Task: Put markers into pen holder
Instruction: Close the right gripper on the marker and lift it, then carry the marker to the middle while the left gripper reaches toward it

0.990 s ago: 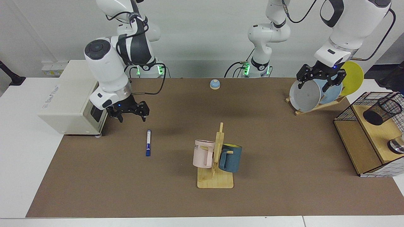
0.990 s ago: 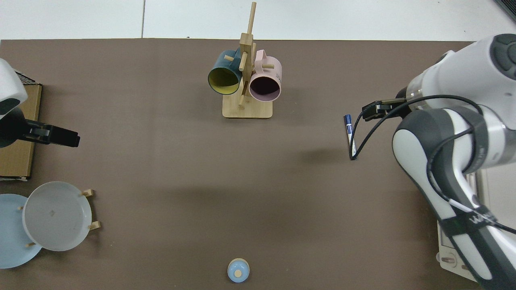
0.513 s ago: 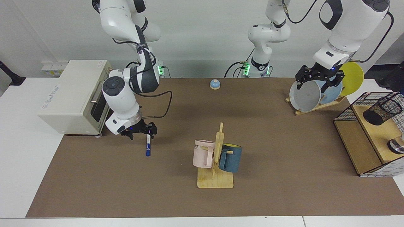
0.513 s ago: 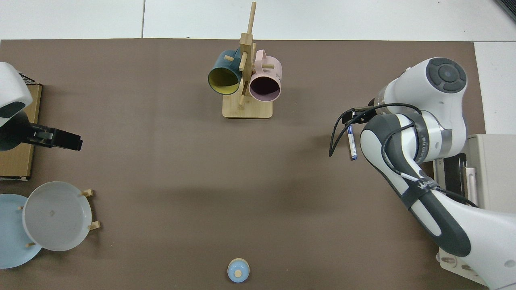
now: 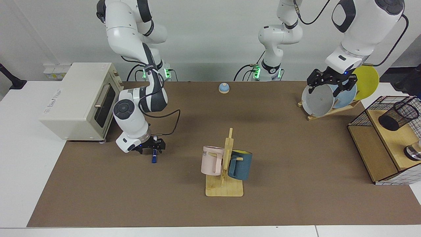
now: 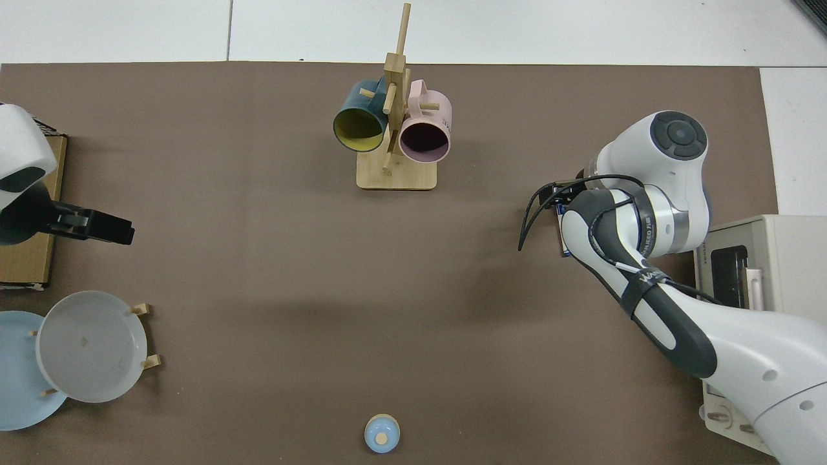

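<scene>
A plain white wall (image 5: pixel 210 39) is seen behind a white table (image 5: pixel 23 158), most of which is covered by a brown mat (image 5: pixel 296 171). A socket strip (image 5: pixel 54 70) is mounted low on the wall. Soft shadows are cast on the mat by even overhead light.

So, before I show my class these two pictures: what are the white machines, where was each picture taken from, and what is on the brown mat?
They are two robot arms, each ending in a two-finger gripper. One picture faces them across the table; the other looks straight down.

The right gripper is low over the marker, which lies on the mat. It does not grip the marker yet. The left gripper waits, fingers spread, high up in front of the plate rack.

Also there: a mug stand with pink and blue mugs, a small oven, and the black mesh pen holder on a shelf.
</scene>
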